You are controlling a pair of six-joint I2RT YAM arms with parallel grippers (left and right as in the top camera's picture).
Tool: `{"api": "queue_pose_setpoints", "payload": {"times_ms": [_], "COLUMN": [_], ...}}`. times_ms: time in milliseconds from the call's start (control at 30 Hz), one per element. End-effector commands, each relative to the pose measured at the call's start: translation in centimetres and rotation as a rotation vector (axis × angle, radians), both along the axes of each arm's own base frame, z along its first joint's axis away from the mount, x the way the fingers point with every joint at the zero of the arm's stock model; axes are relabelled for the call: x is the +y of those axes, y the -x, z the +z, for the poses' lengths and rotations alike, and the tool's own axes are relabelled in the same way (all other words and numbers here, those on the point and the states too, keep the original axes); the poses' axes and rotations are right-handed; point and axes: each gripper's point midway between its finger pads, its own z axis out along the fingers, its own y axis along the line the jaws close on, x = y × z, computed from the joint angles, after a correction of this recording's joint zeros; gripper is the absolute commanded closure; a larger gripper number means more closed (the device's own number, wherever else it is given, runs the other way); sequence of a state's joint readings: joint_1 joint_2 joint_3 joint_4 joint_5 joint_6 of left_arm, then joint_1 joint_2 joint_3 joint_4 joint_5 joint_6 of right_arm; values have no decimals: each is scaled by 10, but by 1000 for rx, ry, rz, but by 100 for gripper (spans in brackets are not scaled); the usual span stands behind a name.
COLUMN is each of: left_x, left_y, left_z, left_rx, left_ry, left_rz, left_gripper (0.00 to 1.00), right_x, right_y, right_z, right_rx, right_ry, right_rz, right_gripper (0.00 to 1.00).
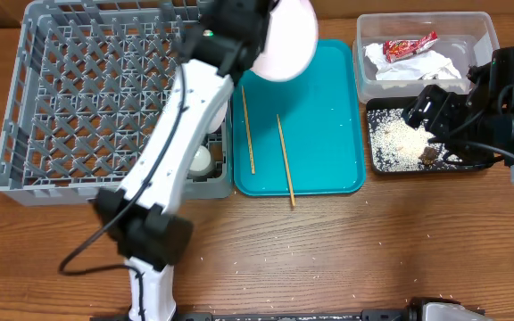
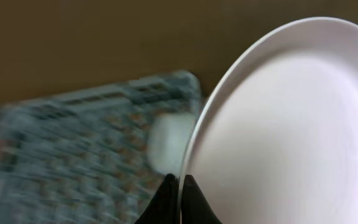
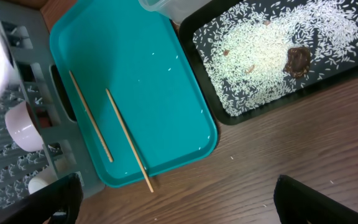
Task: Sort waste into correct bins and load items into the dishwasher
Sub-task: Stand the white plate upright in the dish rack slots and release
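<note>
Overhead: left arm (image 1: 186,125) stretches across the grey dish rack (image 1: 78,98); left jaws hold the round white plate (image 1: 286,37) in the air over the far left corner of the teal tray (image 1: 328,107), just beside the rack's right wall; left wrist view shows the jaws narrow, pinching the plate's rim with one black finger on each face; plate tilted on edge, rack blurred behind it; two wooden chopsticks (image 1: 248,129) lie apart on the teal tray, the right one (image 1: 286,162) poking past the near rim onto the tabletop (image 1: 328,259); right jaws hang over the black tray (image 1: 377,111); right wrist view shows them spread wide, nothing between them; rice grains (image 3: 260,56) and brown lump (image 3: 298,59) lie in the black tray, apart from the jaws; red wrapper (image 1: 409,45) and white napkin (image 1: 422,67) sit in the clear tub (image 1: 480,31); small white vessel (image 3: 23,127), bowl or cup unclear, sits in the rack by its right wall; stray grains dot the tabletop.
</note>
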State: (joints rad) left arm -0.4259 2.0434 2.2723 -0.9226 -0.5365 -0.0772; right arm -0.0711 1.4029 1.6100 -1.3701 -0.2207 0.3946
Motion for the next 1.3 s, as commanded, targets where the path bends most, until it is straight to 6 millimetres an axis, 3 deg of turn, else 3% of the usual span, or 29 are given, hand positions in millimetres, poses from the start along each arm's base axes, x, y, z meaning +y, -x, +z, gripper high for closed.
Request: {"api": "queue_pose_setpoints", "payload": {"times_ms": [0, 67, 167, 267, 367, 567, 767, 867, 1267], "left_x": [78, 111, 160, 194, 214, 215, 214, 204, 201], "left_y": [4, 5, 2, -1, -8, -23, -31, -36, -34], "left_z": [41, 51, 51, 40, 23, -17, -43, -57, -67], "left_rx": [-56, -44, -41, -45, -53, -36, -41, -28, -32], "left_ry": [-384, -497, -469, -409, -401, -459, -498, -477, -453], "left_rz": [223, 311, 411, 484, 529, 499, 474, 415, 437], "left_gripper": [96, 96, 96, 96, 96, 96, 96, 96, 96], "right_x": [-2, -2, -2, -2, -2, -2, -2, -2, -2], "right_y": [-2, -2, -2, -2, -2, -2, -2, -2, -2], "right_z": [5, 5, 5, 5, 5, 5, 5, 5, 5], "right_rx": [-19, -19, -19, -19, -19, -19, -19, -19, -19], "right_ry": [12, 12, 12, 12, 12, 12, 12, 12, 12], "right_rz": [-4, -4, -4, -4, -4, -4, -4, -4, -4], "right_gripper": [0, 0, 0, 0, 0, 0, 0, 0, 0]}}
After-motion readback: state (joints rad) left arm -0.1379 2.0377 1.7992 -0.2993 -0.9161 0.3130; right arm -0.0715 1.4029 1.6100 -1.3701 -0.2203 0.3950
